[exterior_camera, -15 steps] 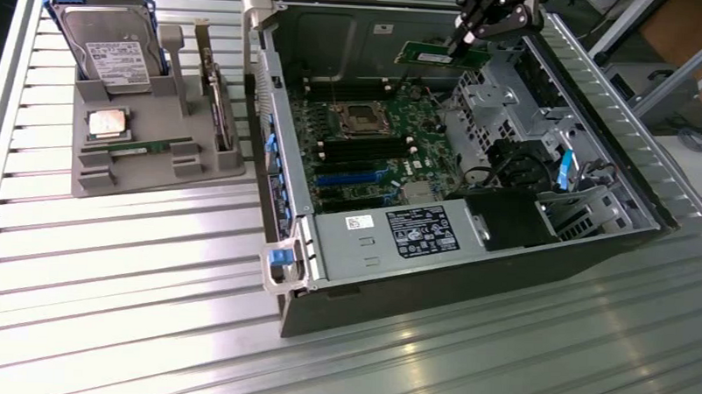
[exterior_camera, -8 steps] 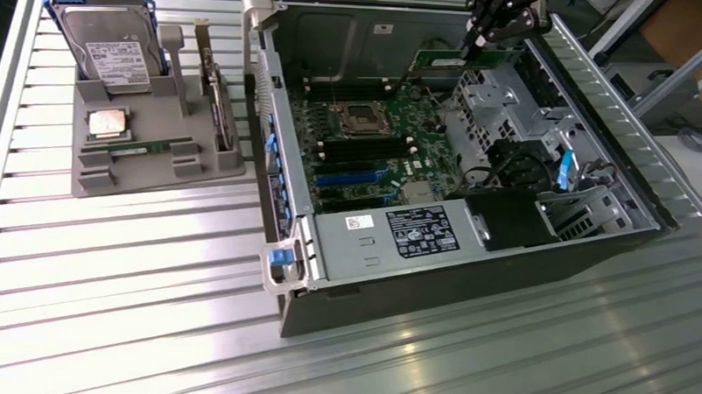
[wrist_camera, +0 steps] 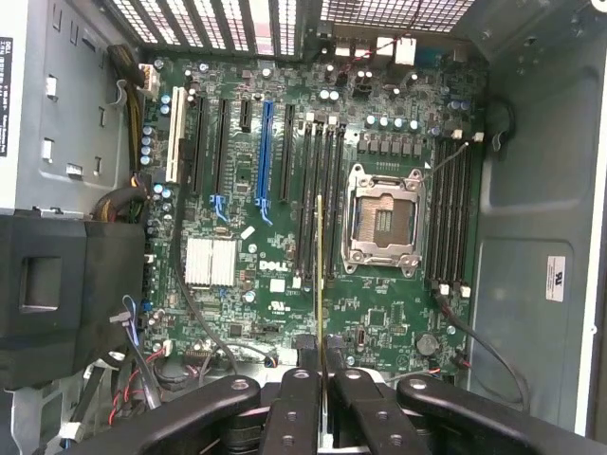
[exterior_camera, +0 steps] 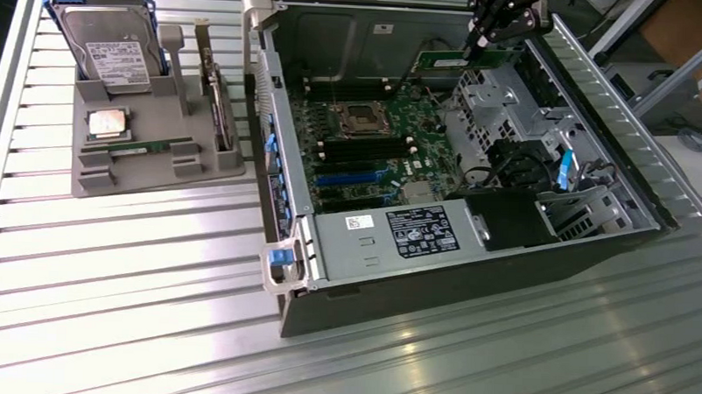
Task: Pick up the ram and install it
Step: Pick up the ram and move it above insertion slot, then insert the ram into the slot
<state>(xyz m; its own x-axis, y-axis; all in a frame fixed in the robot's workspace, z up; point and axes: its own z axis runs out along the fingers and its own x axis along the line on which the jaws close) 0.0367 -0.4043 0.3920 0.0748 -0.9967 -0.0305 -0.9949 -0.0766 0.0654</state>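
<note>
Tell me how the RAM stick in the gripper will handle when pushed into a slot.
The RAM stick is a thin green board seen edge-on, so probably stiff lengthwise, light, and easily cracked by sideways force. The gripper pinches it with narrow fingertips, so it may pivot if pressed unevenly above the memory slots.

A: The grey plastic parts holder (exterior_camera: 153, 168)?
B: At the exterior view's left of the open black computer case (exterior_camera: 441, 292).
A: The long green ram stick (exterior_camera: 449, 60)?
B: In the black gripper (exterior_camera: 482, 46), over that case.

We'd call this a lab bench: slatted metal table (exterior_camera: 115, 268), opened PC tower (exterior_camera: 465, 293) under the claw (wrist_camera: 321, 349), parts jig (exterior_camera: 153, 168) well off.
</note>
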